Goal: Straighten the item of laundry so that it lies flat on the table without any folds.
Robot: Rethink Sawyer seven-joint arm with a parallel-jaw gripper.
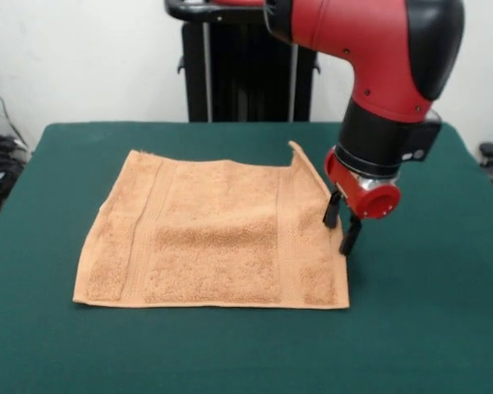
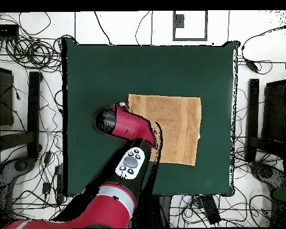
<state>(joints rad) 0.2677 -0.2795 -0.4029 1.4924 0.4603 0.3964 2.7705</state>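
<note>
The gripper (image 1: 342, 226), fingers apart, hovers by the terry towel (image 1: 218, 238)'s lifted corner on the worktop (image 1: 427, 328); a careless drag could refold it.

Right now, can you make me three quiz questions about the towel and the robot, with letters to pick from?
1. Where is the gripper?
A. at the towel's edge
B. far off the table
C. over the towel's middle

2. What colour is the towel?
A. blue
B. orange-tan
C. white

3. How does the towel lie on the table?
A. rolled into a ball
B. folded in half
C. mostly flat, one corner turned up

Answers:
1 A, the black fingers hang just by the towel's side edge.
2 B, it looks orange-tan against the green cloth.
3 C, the corner near the arm stands up.
</note>
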